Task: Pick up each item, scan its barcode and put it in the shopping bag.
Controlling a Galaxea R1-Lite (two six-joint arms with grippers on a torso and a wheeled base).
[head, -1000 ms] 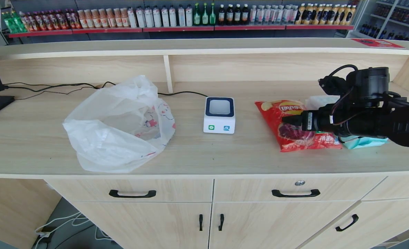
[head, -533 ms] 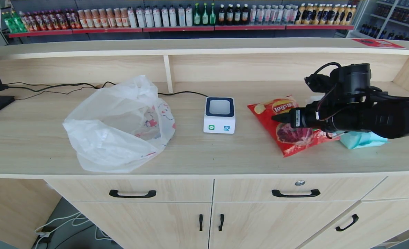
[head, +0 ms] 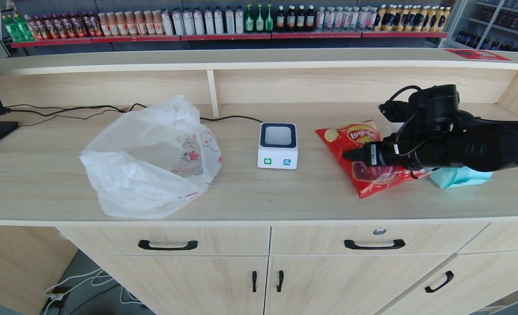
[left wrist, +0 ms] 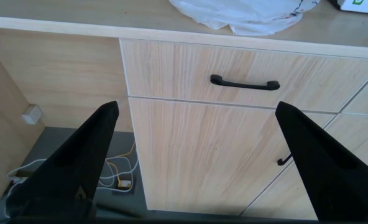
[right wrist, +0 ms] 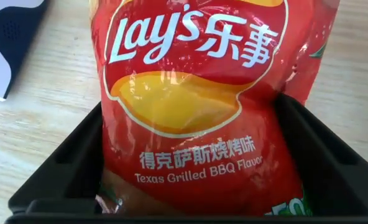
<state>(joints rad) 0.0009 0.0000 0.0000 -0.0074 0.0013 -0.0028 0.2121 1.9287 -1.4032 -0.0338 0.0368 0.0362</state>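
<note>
The chip bag [right wrist: 190,106] [head: 358,175], at 3 o'clock from the scanner [head: 277,145] on the counter [head: 44,175], carries the plainest print. It has a brand logo in slanted white letters with two white characters beside it. Below the yellow disc is a flavour line in characters, with a smaller line in Latin letters under it. The scanner's front bears two small square signs, green toward 9 o'clock and blue toward 3 o'clock. The shopping bag [head: 153,162], at 9 o'clock from the scanner, shows red cartoon print too crumpled to read. A red sign [head: 477,54] on the upper ledge [head: 285,57] at 1 o'clock and the bottle labels [head: 223,22] on the shelf [head: 223,37] are too small to read.
</note>
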